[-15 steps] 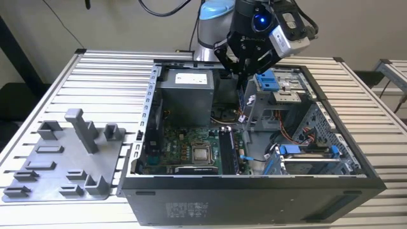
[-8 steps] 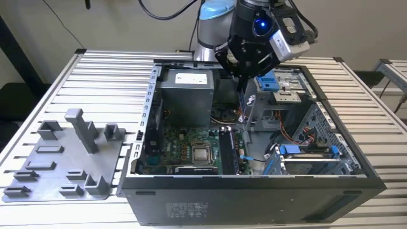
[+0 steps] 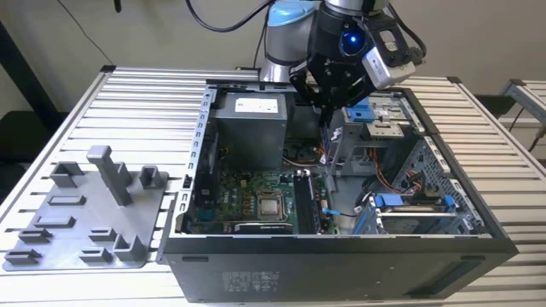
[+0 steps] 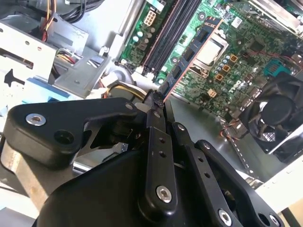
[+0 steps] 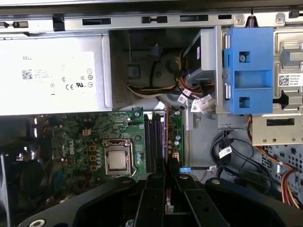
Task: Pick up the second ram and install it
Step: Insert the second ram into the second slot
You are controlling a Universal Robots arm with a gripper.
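My gripper (image 3: 326,102) hangs over the open computer case, shut on the second ram (image 3: 328,120), a thin dark stick pointing down from the fingers. The second wrist view shows the second ram (image 4: 189,52) reaching out from the gripper (image 4: 156,101), black chips along its face. The first wrist view has the second ram (image 5: 166,142) edge-on, running out from the gripper (image 5: 165,177) over the right edge of the long black sockets (image 5: 154,142). Those sockets (image 3: 303,201) lie on the green motherboard (image 3: 247,192), well below the stick.
A grey power supply (image 3: 252,125) stands at the back of the case. Blue drive brackets (image 3: 358,114) and cables sit to the exterior view's right. The CPU socket (image 3: 271,206) lies beside the slots. A grey tray (image 3: 51,240) with blocks sits outside the case, on the exterior view's left.
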